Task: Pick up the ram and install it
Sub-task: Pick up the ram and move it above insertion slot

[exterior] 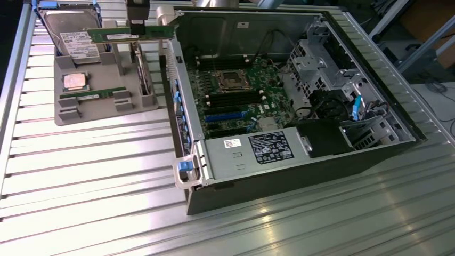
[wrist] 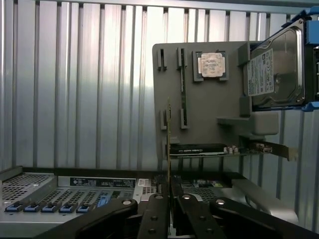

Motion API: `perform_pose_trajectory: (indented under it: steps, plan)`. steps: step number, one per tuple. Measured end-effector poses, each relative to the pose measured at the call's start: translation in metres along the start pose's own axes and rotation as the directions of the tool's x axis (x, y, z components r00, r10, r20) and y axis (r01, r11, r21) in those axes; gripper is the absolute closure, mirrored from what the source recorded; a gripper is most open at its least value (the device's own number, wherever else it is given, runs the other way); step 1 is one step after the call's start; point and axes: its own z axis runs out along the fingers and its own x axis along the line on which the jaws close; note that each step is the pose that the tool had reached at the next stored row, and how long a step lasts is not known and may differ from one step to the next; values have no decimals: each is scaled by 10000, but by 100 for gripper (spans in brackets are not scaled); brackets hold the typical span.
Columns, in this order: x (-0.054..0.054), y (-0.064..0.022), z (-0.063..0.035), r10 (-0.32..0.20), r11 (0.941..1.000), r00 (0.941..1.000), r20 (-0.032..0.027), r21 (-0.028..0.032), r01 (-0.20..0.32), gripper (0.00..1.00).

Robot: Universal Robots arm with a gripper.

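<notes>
Exterior view, upper left: my gripper [exterior: 135, 25] pinches the ram [exterior: 117, 35], held level above the grey tray [exterior: 106, 111]. A second stick [exterior: 92, 94] lies in that tray.

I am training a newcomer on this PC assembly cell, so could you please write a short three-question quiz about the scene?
1. True or false: the gripper is shut on a ram stick.
2. Where does the second ram stick lie? A) on the grey tray B) in the computer case C) on the hard drive
3. Fill in: the square silver chip on the tray is a ___.
Key: 1 true; 2 A; 3 CPU.
</notes>
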Motion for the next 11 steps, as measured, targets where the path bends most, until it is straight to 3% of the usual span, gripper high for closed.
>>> perform_pose_trajectory:
  steps: [11]
  plan:
    - [4,-115,-5,0,10000,10000,0,-1,0,87]
